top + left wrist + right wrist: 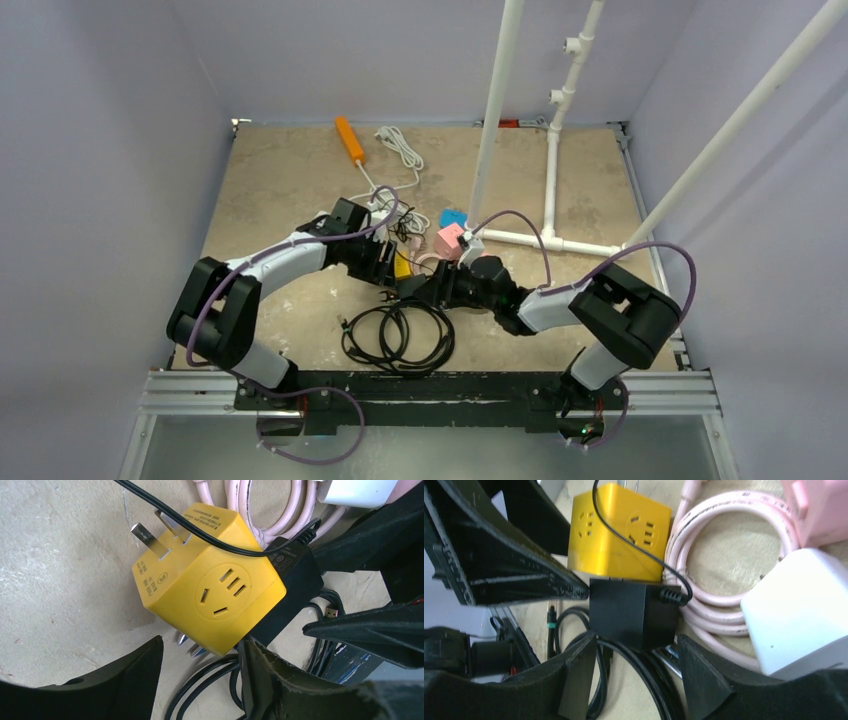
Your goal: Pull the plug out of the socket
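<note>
At mid-table you have the socket (pixel 210 595), with the plug (pixel 631 612) seated in its near face. The plug sits between the fingers of the right gripper (pixel 636 642). The left gripper (pixel 202 645) reaches in from the left. A coiled cable (pixel 398 335) lies in front, nearer you. A looped cord (pixel 724 555) lies just beside the socket, and a power strip (pixel 350 140) lies far behind.

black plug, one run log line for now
black plug in yellow socket cube | left claw straddles cube | right claw straddles plug | not pulled
</note>
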